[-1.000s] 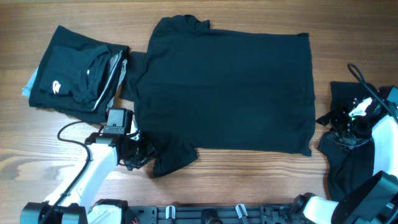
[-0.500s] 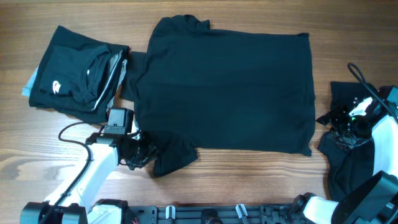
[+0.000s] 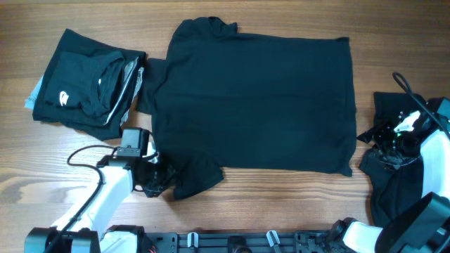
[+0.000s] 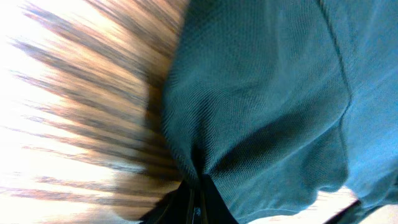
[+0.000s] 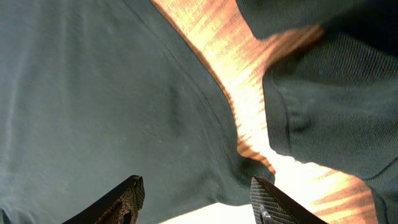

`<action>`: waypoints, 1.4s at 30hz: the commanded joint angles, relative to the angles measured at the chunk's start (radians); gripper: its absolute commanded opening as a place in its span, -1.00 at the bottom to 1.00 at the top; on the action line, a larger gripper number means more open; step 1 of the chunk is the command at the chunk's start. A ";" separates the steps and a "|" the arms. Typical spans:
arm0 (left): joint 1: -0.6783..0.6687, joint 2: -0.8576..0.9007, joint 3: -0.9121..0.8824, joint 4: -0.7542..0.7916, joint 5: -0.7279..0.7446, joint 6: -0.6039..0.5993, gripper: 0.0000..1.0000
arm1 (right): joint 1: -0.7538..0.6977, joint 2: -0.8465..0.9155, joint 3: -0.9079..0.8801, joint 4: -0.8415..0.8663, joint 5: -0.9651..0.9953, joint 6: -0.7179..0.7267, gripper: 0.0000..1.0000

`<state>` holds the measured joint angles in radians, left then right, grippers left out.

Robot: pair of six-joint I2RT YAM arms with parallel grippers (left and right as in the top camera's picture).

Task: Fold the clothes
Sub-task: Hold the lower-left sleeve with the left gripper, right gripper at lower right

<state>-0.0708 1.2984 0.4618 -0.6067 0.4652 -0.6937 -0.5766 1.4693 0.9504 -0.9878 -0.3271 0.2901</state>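
Black shirt (image 3: 253,102) lies spread flat mid-counter (image 3: 281,211), between the two arms.

- Its near sleeve (image 3: 199,176) sits crumpled right at the left fingers (image 3: 163,181).
- Left fingers: pressed together, pinching the sleeve's edge. In the left wrist view the fabric gathers into folds that run straight into the tips at the bottom of frame. Bare wood is just to one side of them.
- The rest of the shirt body stretches away from the left fingers, flat, with no visible lift.
- Right fingers (image 5: 129,198): spread apart, nothing between them. They hang at the shirt's right edge, low over the counter.
- In the right wrist view the shirt's hem is ahead of the right fingers on one side. A narrow strip of wood runs past the hem, and beyond it on the other side is a second black garment (image 3: 394,186).
- That second garment lies rumpled on the outer side of the right fingers, partly under the right arm. It is close to the shirt but not touching it.
- Folded stack (image 3: 84,81) of black clothes with a small white logo (image 3: 63,98) sits beyond the left fingers on their outer side, well apart from them. It is just beside the shirt's far sleeve.
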 commanded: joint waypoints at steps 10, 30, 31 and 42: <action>0.069 -0.055 0.047 -0.033 0.044 0.034 -0.92 | 0.007 0.262 -0.010 -0.055 0.144 0.011 0.29; 0.069 -0.055 0.047 -0.033 0.043 0.034 -0.92 | 0.026 0.281 -0.159 0.170 -0.003 -0.007 -0.14; 0.069 -0.055 0.047 -0.035 0.043 0.034 -0.92 | 0.026 0.281 -0.159 0.178 -0.012 -0.024 -0.29; 0.069 -0.055 0.049 -0.037 0.082 0.035 -0.92 | 0.026 0.261 -0.101 0.160 -0.051 -0.005 -0.91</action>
<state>-0.0071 1.2552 0.4911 -0.6434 0.5037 -0.6785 -0.5602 1.7039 0.8341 -0.8059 -0.3840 0.2897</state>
